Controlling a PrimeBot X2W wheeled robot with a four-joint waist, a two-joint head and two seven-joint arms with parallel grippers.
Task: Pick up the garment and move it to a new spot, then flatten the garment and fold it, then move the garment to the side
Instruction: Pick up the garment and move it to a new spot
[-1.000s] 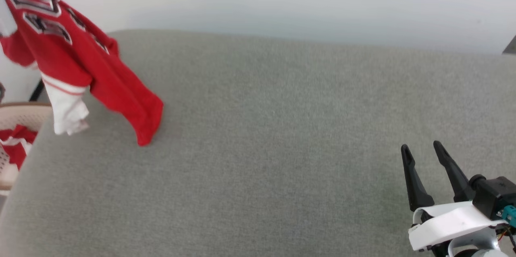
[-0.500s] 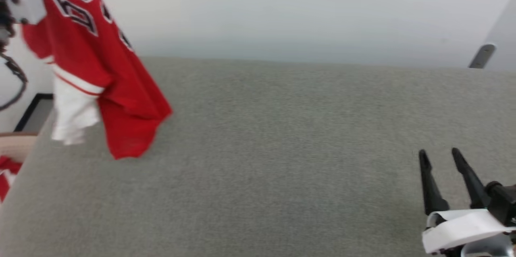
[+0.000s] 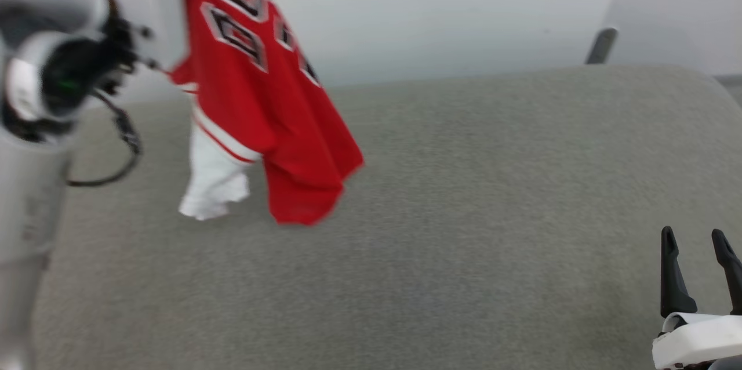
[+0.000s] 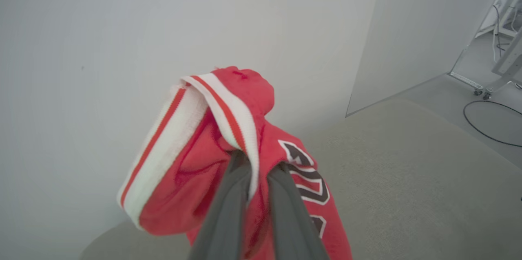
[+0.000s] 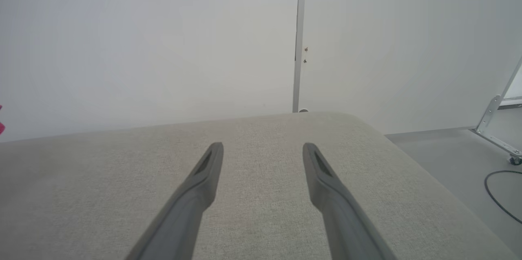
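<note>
My left tool (image 4: 259, 161) is clamped shut on the garment (image 3: 272, 109), pinching it at its red-and-white striped trim. The shirt hangs from it above the left part of the grey cloth-covered table (image 3: 493, 196), white sleeve and red hem lowest. A second ago it hung by the table's left edge; now it is further in. My head view has swung, bringing my left forearm (image 3: 29, 184) into it. My right tool (image 3: 693, 232) stays wide open and empty, low over the table's right side.

I see a wide grey fabric-covered surface (image 3: 464, 213) against a plain white wall (image 3: 435, 4); to its right, grey floor (image 5: 444, 150) with a looping black cable (image 5: 485, 184).
</note>
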